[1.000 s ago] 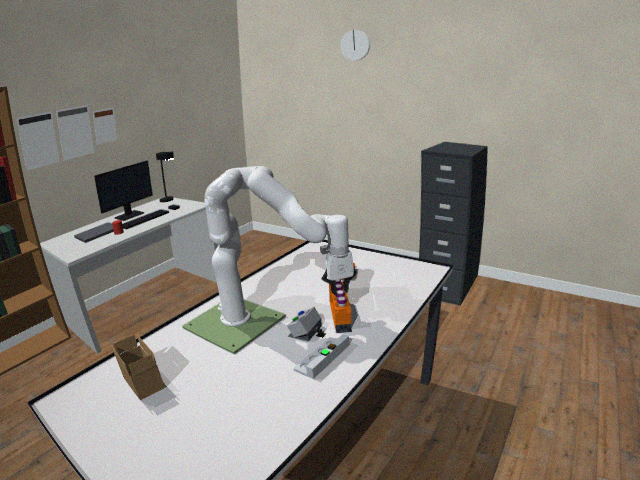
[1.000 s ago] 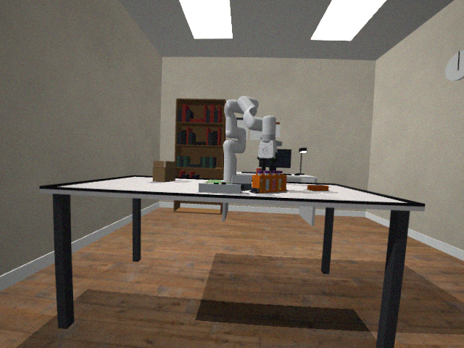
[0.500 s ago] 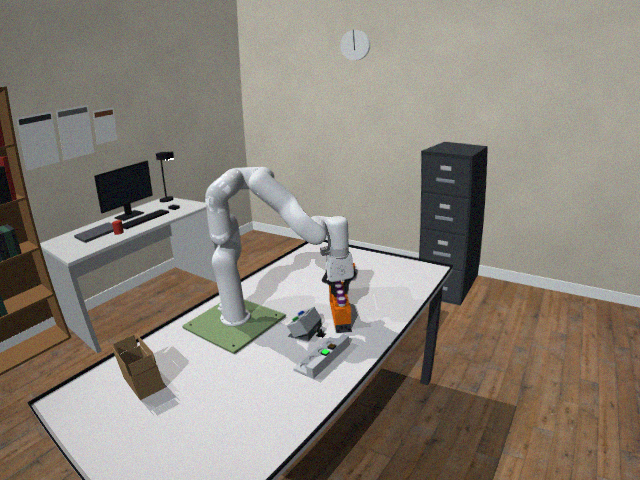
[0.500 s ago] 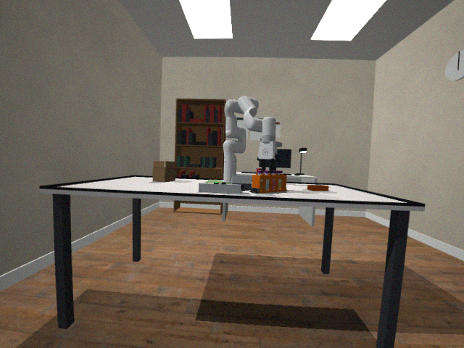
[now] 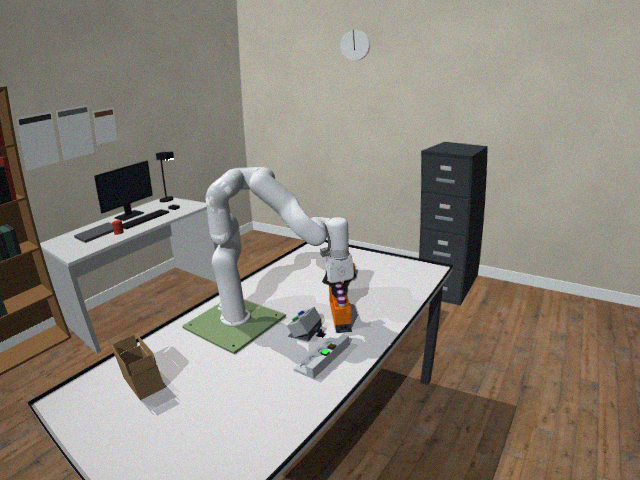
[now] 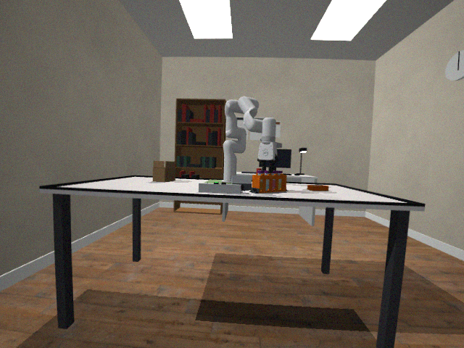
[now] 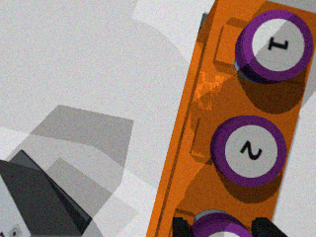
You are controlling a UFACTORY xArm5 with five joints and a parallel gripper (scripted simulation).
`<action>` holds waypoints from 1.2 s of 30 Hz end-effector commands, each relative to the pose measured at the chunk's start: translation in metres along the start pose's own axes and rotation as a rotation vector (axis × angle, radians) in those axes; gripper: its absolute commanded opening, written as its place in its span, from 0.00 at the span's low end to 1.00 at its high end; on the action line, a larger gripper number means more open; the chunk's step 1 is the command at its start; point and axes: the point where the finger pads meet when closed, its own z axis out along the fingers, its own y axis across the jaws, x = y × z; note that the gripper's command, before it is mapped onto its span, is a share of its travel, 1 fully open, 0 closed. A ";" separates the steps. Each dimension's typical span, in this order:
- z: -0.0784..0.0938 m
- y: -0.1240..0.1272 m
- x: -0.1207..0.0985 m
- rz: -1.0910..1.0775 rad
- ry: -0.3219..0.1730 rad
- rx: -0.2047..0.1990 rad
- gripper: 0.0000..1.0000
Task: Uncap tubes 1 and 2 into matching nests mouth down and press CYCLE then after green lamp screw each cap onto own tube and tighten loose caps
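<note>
The orange decapping station (image 5: 341,316) (image 6: 268,183) (image 7: 197,163) stands on the white table. In the wrist view, purple cap 1 (image 7: 274,45) and purple cap 2 (image 7: 248,150) sit on their tubes. My gripper (image 7: 222,230) (image 5: 338,285) (image 6: 267,170) is down over the station, its two black fingers against either side of the cap of tube 3 (image 7: 220,228), which is cut off by the frame's lower edge. The cap tray (image 5: 310,367) (image 6: 219,187) lies in front of the station with its green lamp (image 5: 324,351) lit. Tube 4 is hidden.
The grey key housing (image 5: 305,322) (image 7: 30,197) stands left of the station. A cardboard box (image 5: 138,366) (image 6: 163,171) stands near the table's left end. The arm's green base plate (image 5: 232,325) lies behind. A flat orange item (image 6: 317,187) lies off to one side.
</note>
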 end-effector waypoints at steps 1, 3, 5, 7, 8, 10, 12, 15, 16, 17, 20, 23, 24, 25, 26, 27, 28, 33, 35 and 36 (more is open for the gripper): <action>-0.001 0.001 0.000 0.000 -0.007 -0.001 0.00; -0.001 0.001 0.000 0.000 -0.007 -0.001 0.00; -0.001 0.001 0.000 0.000 -0.007 -0.001 0.00; -0.001 0.001 0.000 0.000 -0.007 -0.001 0.00; -0.001 0.001 0.000 0.000 -0.007 -0.001 0.00; -0.001 0.001 0.000 0.000 -0.007 -0.001 0.00; -0.001 0.001 0.000 0.000 -0.007 -0.001 0.00; -0.001 0.001 0.000 0.060 -0.007 -0.002 0.00; -0.001 0.001 0.000 0.080 -0.007 -0.002 0.00; -0.001 0.001 0.000 0.100 -0.007 -0.002 0.00; -0.001 0.001 0.000 0.160 -0.007 -0.002 0.00; -0.001 0.001 0.000 0.220 -0.007 -0.002 0.00; -0.001 0.001 0.000 0.240 -0.007 -0.002 0.00; -0.001 0.001 0.000 0.260 -0.007 -0.002 0.00; -0.001 0.001 0.000 0.280 -0.007 -0.002 0.00; -0.001 0.001 0.000 0.280 -0.007 -0.002 0.00; -0.001 0.001 0.000 0.280 -0.007 -0.002 0.00; -0.001 0.001 0.000 0.380 -0.007 -0.003 0.00; -0.001 0.001 0.000 0.420 -0.007 -0.003 0.00; -0.001 0.001 0.000 0.440 -0.007 -0.003 0.00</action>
